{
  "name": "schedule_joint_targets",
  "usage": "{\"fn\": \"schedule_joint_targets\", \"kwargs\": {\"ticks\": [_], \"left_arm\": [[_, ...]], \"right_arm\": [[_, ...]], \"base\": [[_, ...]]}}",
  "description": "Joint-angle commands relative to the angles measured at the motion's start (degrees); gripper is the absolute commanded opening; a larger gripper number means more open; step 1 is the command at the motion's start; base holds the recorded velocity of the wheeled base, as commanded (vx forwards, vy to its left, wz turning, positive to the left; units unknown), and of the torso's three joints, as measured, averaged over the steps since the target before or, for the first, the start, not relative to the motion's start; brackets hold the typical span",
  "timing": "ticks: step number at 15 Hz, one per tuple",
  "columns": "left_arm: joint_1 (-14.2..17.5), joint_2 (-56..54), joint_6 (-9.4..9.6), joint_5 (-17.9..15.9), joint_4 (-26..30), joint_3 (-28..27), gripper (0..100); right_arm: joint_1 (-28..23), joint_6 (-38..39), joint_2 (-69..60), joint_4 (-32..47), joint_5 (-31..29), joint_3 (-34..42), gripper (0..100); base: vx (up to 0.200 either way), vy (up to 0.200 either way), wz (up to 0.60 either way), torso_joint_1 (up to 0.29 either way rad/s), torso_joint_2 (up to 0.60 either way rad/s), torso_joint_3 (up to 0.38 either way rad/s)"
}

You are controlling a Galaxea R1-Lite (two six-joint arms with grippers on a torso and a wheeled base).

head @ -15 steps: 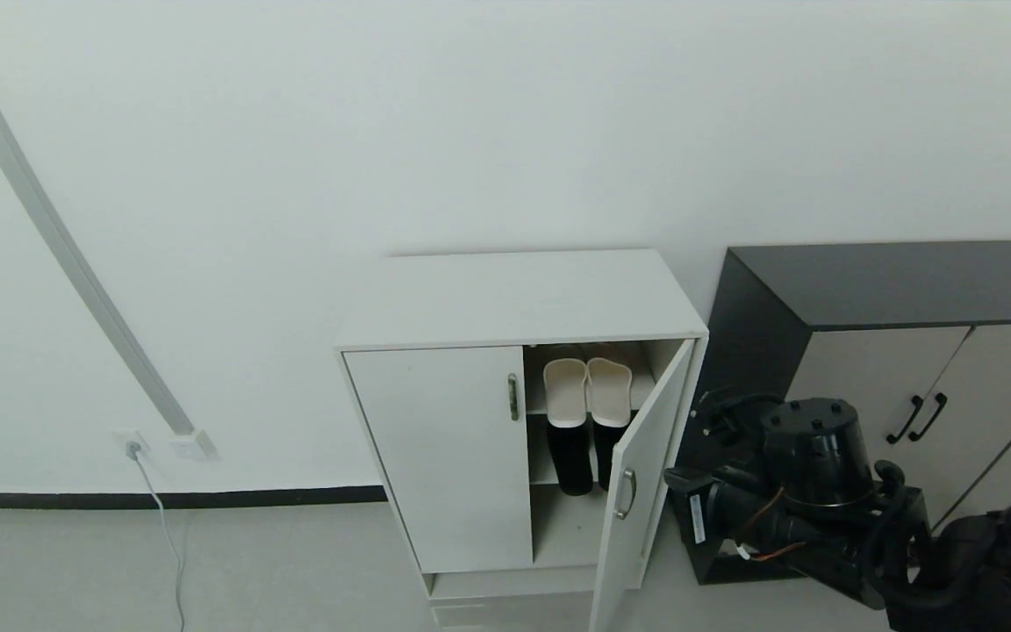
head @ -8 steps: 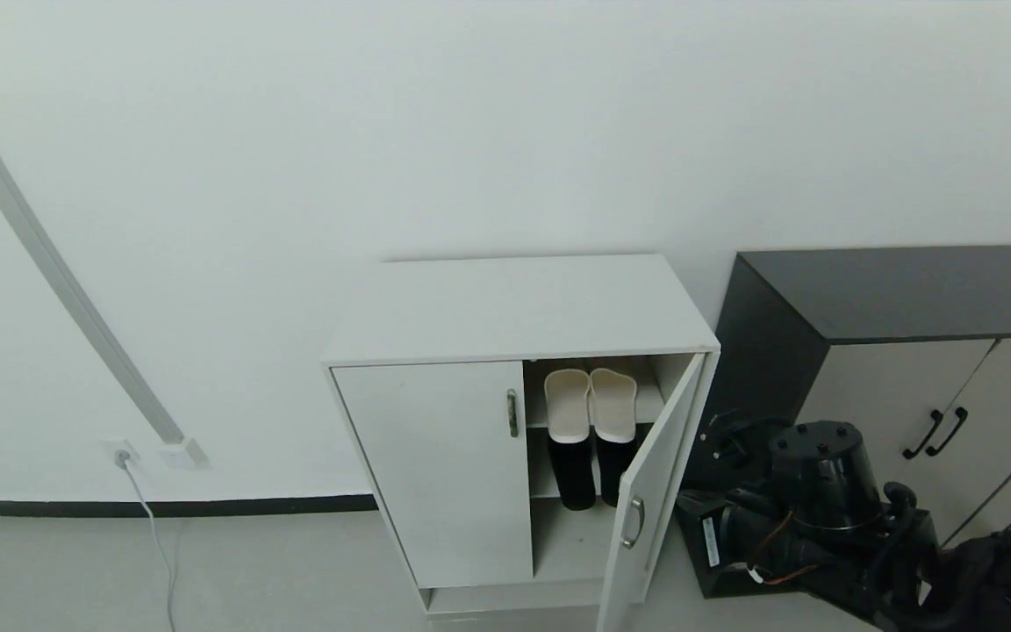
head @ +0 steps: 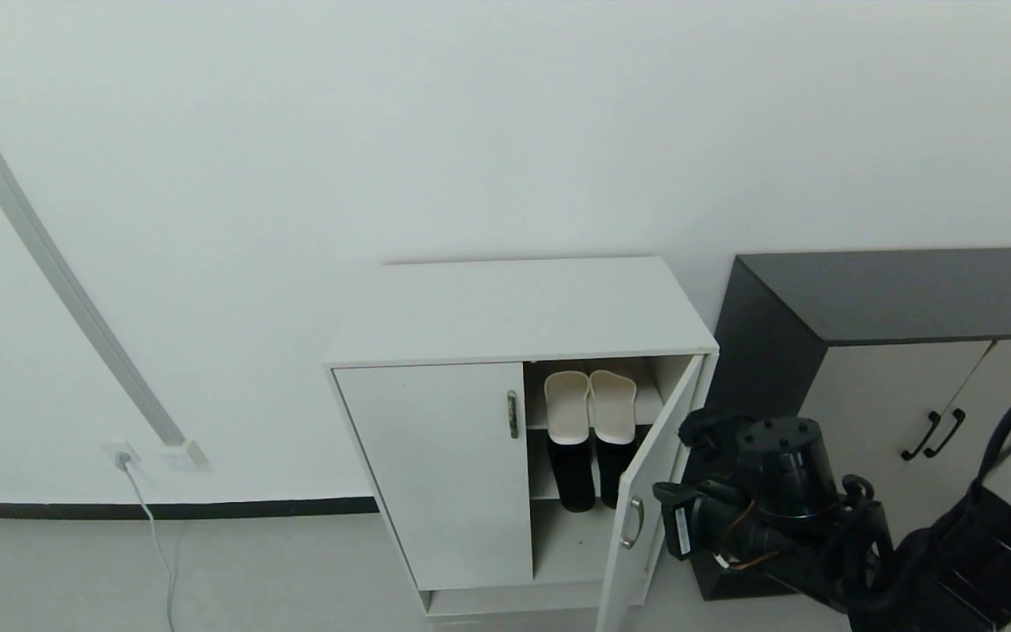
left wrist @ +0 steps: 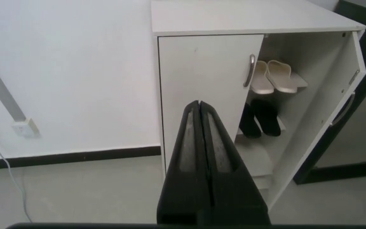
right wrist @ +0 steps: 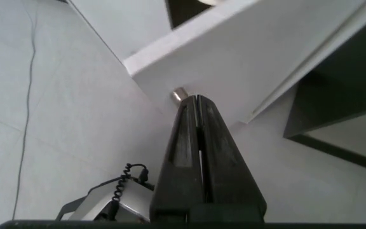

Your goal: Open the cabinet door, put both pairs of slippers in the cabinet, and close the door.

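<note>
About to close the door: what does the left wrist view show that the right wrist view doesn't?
Left wrist view: the shut left pincer, a pair of white flat slippers shelved above a pair of black slippers, the closed white left cabinet door. Right wrist view: the shut right pincer beside a metal handle end. Both: the open white right cabinet door.
</note>
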Motion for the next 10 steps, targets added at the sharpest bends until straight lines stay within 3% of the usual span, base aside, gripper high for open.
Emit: {"fn": "schedule_joint_targets", "kwargs": {"ticks": [1, 10], "left_arm": [[0.0, 0.1, -0.04, 0.0, 0.0, 0.0, 0], [0.0, 0.1, 0.05, -0.1, 0.0, 0.0, 0]], "right_arm": [[-0.4, 0.0, 3.4, 0.0, 0.0, -2.6, 0], [-3.3, 0.0, 12.5, 0.0, 0.0, -13.4, 0]], "base": [[0.0, 0.0, 0.0, 0.0, 0.0, 0.0], [0.0, 0.0, 0.0, 0.0, 0.0, 0.0]]}}
